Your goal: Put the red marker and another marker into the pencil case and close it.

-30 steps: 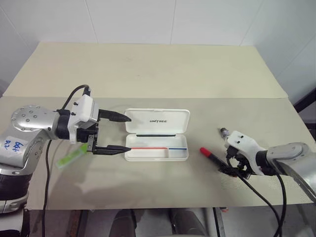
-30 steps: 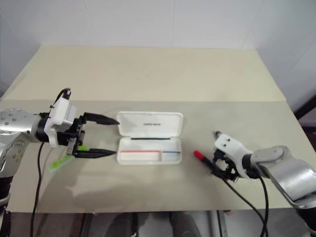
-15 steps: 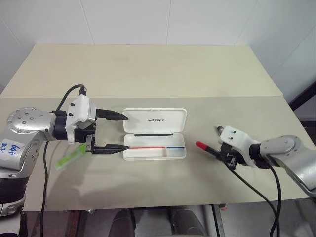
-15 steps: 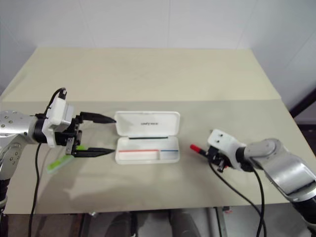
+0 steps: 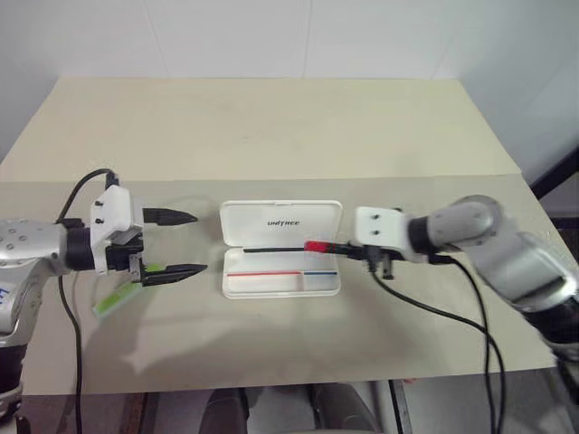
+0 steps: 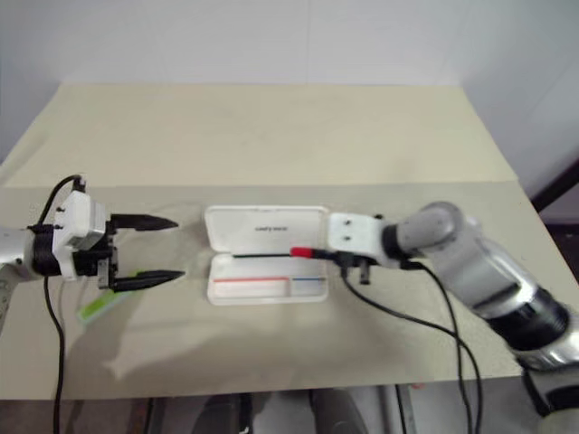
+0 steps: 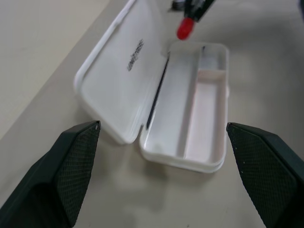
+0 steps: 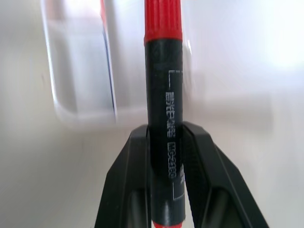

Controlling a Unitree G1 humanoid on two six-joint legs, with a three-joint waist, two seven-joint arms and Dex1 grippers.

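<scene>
- The right gripper (image 5: 355,250) clamps the red marker (image 5: 323,246), red end poised over the right end of the open pencil case (image 5: 282,260) on the table (image 5: 271,136).
- The left gripper (image 5: 185,244), fingers spread wide and empty, hangs just left of the case.
- The green highlighter (image 5: 122,291) lies beneath it on the table.

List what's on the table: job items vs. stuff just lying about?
Job items:
- red marker, clamped in the right hand over the case
- pencil case, lid open
- lime-green highlighter, on the table by the open left hand

Lying about:
- nothing loose; just the table
</scene>
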